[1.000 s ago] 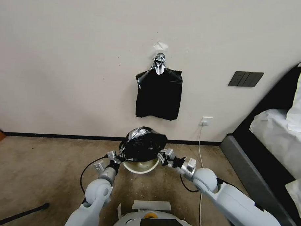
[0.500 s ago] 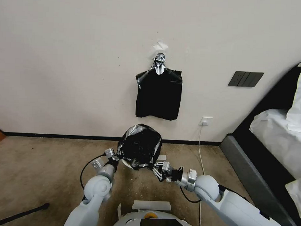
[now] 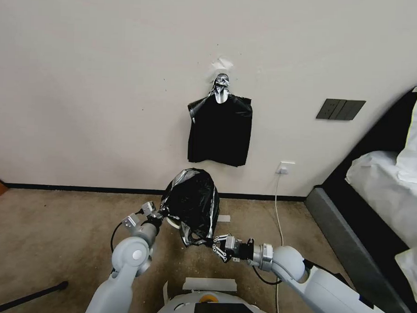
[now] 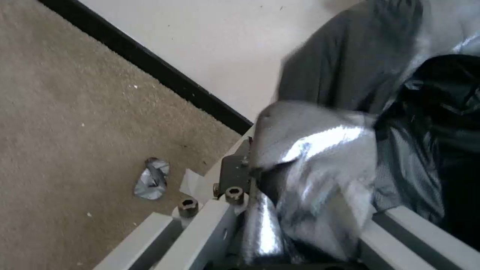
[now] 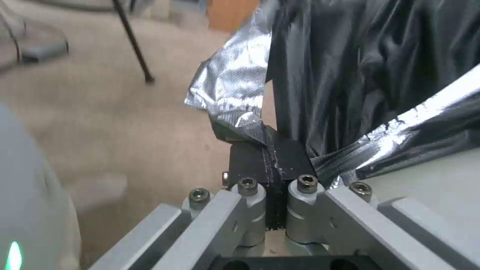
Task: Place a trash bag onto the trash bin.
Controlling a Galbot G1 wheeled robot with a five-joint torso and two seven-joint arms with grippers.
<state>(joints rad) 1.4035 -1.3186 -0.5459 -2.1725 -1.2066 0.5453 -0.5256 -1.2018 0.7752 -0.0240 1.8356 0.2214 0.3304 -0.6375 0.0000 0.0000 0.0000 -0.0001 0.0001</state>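
Observation:
The glossy black trash bag [image 3: 193, 199], with silver tape stuck to it, is draped over the trash bin and held up between both grippers. Only a sliver of the off-white trash bin [image 3: 172, 223] peeks out under the bag's left edge. My left gripper [image 3: 162, 215] is shut on the bag's left side, where crumpled foil-like tape [image 4: 310, 150] bunches between its fingers. My right gripper [image 3: 213, 242] is low and close to my body, its black pads [image 5: 250, 159] pinched on the bag's lower hem [image 5: 320, 93].
A flat bundle of black bags [image 3: 220, 132] hangs on the wall under silver tape. A bed [image 3: 385, 190] lies to the right, with a white cord [image 3: 276, 195] from a wall socket. Tape scraps [image 4: 151, 182] litter the carpet; a black pole [image 3: 25, 297] lies left.
The right gripper came down and back toward my body, dragging the bag's edge with it. The bag now stands taller and narrower and covers the bin rim that showed before.

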